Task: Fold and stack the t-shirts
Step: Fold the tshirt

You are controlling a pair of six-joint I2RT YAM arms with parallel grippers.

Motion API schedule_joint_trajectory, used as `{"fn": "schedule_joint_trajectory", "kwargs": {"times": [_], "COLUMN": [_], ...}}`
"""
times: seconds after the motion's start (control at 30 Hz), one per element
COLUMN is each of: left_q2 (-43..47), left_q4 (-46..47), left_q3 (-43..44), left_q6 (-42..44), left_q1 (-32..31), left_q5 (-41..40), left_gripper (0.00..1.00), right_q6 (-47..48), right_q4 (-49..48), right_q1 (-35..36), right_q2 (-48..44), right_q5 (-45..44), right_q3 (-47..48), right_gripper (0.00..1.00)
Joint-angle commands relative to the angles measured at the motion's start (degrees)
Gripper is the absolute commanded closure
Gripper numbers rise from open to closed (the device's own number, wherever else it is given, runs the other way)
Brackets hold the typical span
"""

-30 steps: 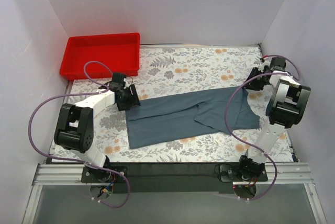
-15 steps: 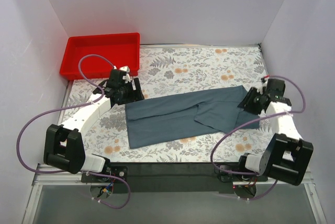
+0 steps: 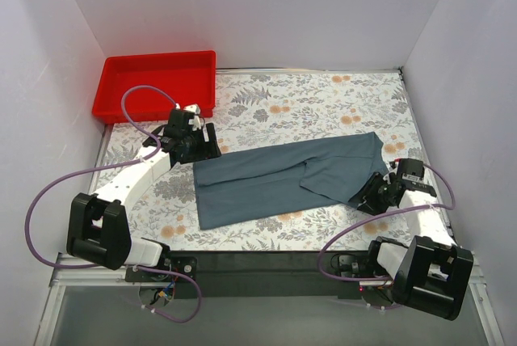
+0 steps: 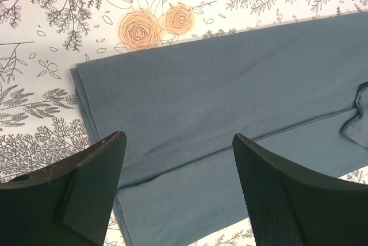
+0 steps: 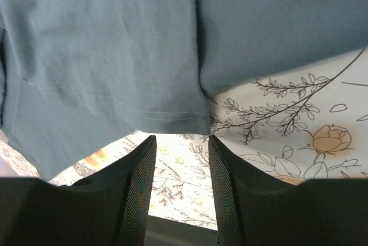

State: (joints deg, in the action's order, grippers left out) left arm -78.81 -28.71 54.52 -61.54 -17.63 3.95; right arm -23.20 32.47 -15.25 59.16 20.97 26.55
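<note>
Floral table [image 3: 307, 95] is carrying one slate-blue t-shirt [image 3: 275, 176], lying flat and partly folded across the middle. Red tray [image 3: 153, 59] is sitting at the far left corner, apart from the shirt. Left gripper [image 4: 178, 139] is hovering over the shirt's left end, fingers spread wide, gripping nothing. Right gripper [image 5: 181, 139] is sitting low at the near-right hem, fingers narrowly apart, no cloth between.

Floral-printed table [image 3: 307, 103] here, and one slate blue-grey t-shirt [image 3: 258, 178] lies flat across its middle, stretched left to right (creases show in its right half). At the far left corner sits a red tray [image 3: 157, 56], apart from the shirt.
</note>
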Motion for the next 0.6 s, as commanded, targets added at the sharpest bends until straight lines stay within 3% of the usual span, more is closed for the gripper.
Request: {"fn": "schedule_joint_trajectory", "kwargs": {"times": [0.0,0.57], "left_q2": [1.7,1.1], "left_q4": [-0.2,-0.3], "left_q3": [-0.6,-1.0], "left_q6": [0.8,0.7], "left_q1": [-0.2,-0.2], "left_q5": [0.4,0.3], "left_gripper": [0.3,0.31], "right_q6": [-3.2,-5.3], "right_q4": [-2.4,-6.9], "right_q1": [0.2,0.3], "right_q2": [-0.8,-0.6], "right_q5": [1.2,-4.5], "right_q3": [-1.8,-5.2], "right_gripper": [0.59,0.61]}}
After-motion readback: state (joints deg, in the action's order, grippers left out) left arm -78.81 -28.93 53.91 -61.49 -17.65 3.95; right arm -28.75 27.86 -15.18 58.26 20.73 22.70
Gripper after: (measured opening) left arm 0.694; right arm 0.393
